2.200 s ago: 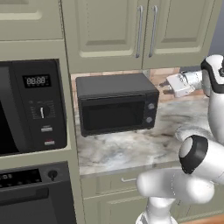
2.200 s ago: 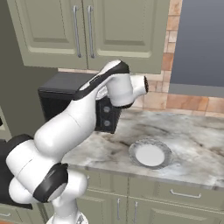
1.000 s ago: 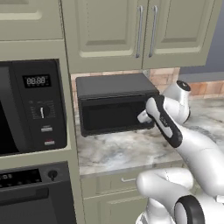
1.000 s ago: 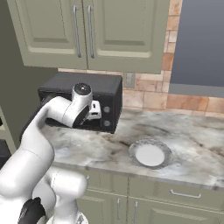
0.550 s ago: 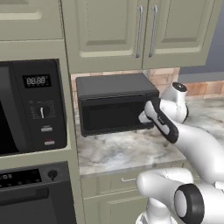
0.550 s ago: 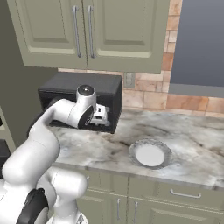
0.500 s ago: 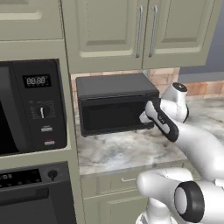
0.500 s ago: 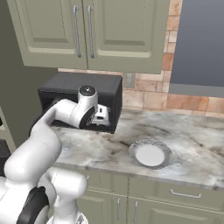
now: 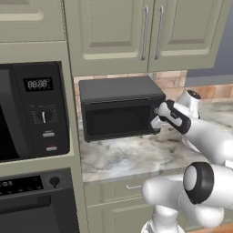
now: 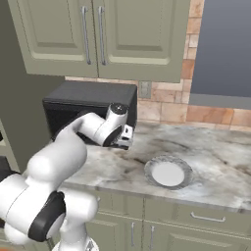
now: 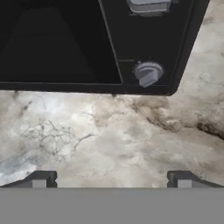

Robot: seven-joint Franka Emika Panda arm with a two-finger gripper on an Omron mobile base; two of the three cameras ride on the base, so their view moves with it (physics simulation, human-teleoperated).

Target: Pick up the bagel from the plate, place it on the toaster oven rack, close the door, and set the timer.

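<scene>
The white arm's two-finger gripper (image 11: 109, 178), fingers spread and empty, has swung in from the right and now sits at the dark boxy toaster oven (image 9: 120, 109), facing its lower grey knob (image 11: 148, 73). The door (image 9: 118, 120) is shut. The white ridged plate (image 10: 167, 172) lies bare; the bagel is presumably inside. Judged: only the timer remains.

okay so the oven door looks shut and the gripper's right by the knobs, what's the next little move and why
Probably ease the gripper forward and slightly up to the lower knob on the toaster oven. The door is closed and the plate has no bagel on it, so the timer looks like what remains. In the hand view the fingertips sit wide apart above the counter, short of the knob.
</scene>
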